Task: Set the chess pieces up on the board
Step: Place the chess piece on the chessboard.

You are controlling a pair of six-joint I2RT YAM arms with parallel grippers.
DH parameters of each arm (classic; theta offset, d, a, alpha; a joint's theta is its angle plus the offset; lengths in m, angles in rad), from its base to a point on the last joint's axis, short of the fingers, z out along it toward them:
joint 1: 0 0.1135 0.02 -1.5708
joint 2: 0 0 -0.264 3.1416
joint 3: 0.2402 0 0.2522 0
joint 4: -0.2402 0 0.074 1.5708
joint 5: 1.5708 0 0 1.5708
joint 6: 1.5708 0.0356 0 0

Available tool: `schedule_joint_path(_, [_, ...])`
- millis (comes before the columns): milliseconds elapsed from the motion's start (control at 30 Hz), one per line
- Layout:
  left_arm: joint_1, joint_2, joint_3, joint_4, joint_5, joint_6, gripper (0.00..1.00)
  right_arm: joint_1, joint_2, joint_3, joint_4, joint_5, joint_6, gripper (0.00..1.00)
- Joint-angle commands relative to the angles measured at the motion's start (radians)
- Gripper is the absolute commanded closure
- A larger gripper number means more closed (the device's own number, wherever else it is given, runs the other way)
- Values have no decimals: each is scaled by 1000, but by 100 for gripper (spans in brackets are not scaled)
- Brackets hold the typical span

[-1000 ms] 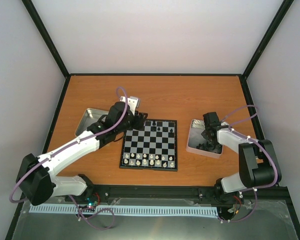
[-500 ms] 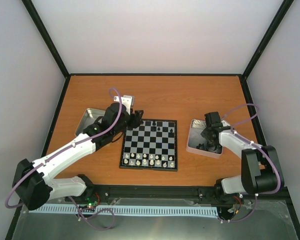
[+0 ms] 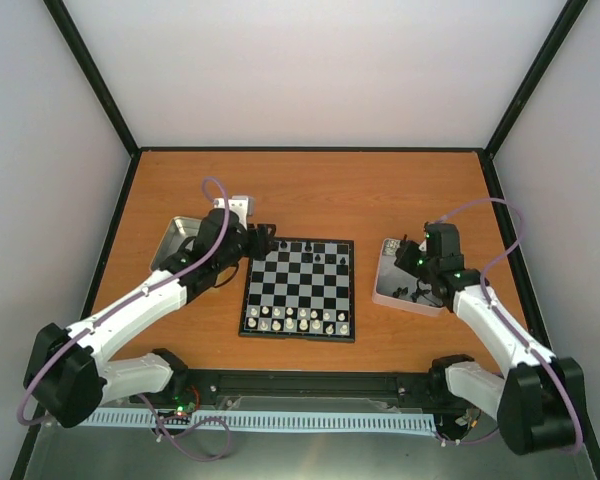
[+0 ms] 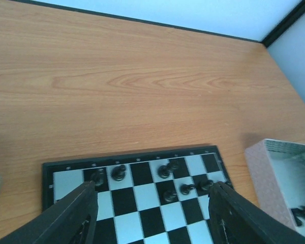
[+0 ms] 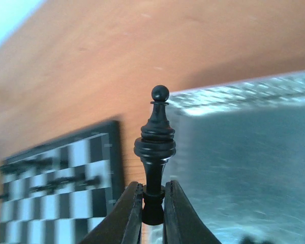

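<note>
The bench (image 3: 310,190) carries the board (image 3: 300,290) in its middle, and a pale pinkish bin at 3 o'clock of it keeps spare men (image 4: 302,214) near the right arm (image 3: 490,320). The right jaws are clenched on the foot of one black piece (image 5: 155,137), probably meant for the 12 o'clock rows. The left jaws hang released and empty over the 11 o'clock corner. Only the right wrist view shows the grip; only the top view shows the whitish pieces (image 3: 298,320) at 6 o'clock.
</note>
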Motion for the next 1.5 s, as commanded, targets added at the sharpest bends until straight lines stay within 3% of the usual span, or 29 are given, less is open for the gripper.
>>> schedule_joint_path(0, [17,-30,25,87,167,-19,37,-2,-115,-16,112,-221,-65,93])
schedule_joint_path(167, [18,24,109,112,445,-14,28,-2,-189,-40,229,-429,-83,94])
schedule_joint_path(400, [19,117,248,111,701,-10,12,-2,-223,-41,433,-723,-19,94])
schedule_joint_path(533, [20,171,306,117,805,-54,10,0,-204,-20,519,-852,8,94])
schedule_joint_path(800, [19,274,368,232,1039,-218,9,142,-174,64,416,-935,-139,94])
schedule_joint_path(967, [20,314,391,206,1128,-247,28,224,-134,102,368,-918,-202,94])
schedule_joint_path(1167, [34,284,340,205,1120,-255,51,237,-105,114,349,-913,-224,94])
schedule_joint_path(1333, [41,282,324,218,1128,-268,63,240,-98,117,337,-909,-233,95])
schedule_joint_path(1467, [41,290,326,171,1092,-242,66,242,-93,119,336,-904,-234,95])
